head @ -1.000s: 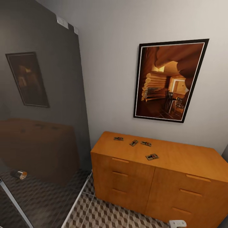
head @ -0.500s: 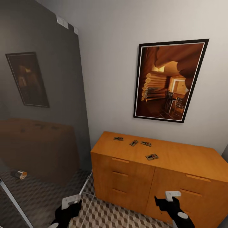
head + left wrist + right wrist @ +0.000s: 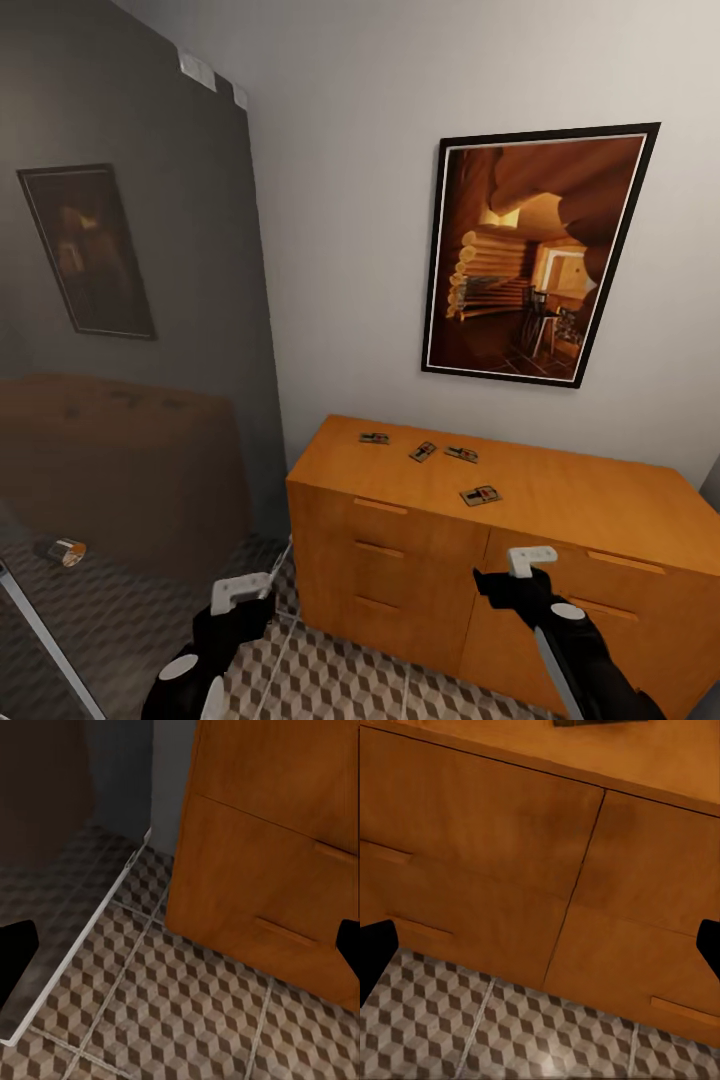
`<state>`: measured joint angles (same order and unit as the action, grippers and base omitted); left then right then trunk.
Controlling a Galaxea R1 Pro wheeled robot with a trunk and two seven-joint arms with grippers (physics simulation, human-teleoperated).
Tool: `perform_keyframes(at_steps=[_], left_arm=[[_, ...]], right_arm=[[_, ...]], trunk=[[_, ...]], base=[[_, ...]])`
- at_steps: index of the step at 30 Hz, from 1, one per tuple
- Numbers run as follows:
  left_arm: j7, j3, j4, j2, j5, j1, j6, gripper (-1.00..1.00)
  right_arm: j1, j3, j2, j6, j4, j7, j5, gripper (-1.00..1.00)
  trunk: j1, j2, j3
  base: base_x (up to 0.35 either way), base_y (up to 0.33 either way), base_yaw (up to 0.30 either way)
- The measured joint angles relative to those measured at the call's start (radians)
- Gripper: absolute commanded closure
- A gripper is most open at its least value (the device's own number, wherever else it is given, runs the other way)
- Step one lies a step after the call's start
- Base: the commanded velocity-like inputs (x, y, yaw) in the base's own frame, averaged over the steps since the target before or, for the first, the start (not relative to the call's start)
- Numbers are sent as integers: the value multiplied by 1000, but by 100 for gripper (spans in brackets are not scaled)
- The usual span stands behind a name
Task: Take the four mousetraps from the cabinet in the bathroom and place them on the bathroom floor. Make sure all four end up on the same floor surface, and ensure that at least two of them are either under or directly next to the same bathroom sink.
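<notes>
A: Left black gripper (image 3: 243,592) and right black gripper (image 3: 531,563) both released, fingers spread at the wrist views' edges, nothing held; both low in front of the orange-brown wooden drawer cabinet (image 3: 420,560).

B: Traps?

A: Four tiny dark-brown flat mousetraps (image 3: 481,495) on the cabinet top, 12 o'clock from the grippers. Brown-beige cube-patterned tile floor (image 3: 172,1012) below.

A black-framed picture of a warm orange log-cabin interior (image 3: 538,255) hangs on the pale grey wall (image 3: 350,200). Beside it stands a dark glass panel (image 3: 130,330) with a white bottom rail (image 3: 82,937), dimly mirroring the room. A small shiny cylinder (image 3: 66,551) shows low in the glass.
</notes>
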<state>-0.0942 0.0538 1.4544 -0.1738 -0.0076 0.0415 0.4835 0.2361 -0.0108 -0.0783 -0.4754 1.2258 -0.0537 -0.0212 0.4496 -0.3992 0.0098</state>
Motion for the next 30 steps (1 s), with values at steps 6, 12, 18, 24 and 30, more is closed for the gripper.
perform_keyframes(at_steps=[6,12,18,24,30], left_arm=[[-1,-16,33,0,-1,89,111,-100],[-1,-45,47,0,0,180,194,-100],[-19,-91,49,-1,5,278,254,-100],[-45,-141,43,-1,14,353,297,-100],[-62,-156,15,-1,42,429,308,-100]], right_arm=[[0,25,2,-138,190,-4,2,-100],[25,29,5,-232,264,-5,10,-100],[97,29,4,-258,278,-5,15,-100],[158,27,4,-261,278,-3,18,-100],[234,26,4,-263,271,3,21,-100]], trunk=[[0,0,0],[0,0,0],[0,0,0],[0,0,0],[0,0,0]], base=[[0,0,0],[0,0,0],[0,0,0],[0,0,0],[0,0,0]])
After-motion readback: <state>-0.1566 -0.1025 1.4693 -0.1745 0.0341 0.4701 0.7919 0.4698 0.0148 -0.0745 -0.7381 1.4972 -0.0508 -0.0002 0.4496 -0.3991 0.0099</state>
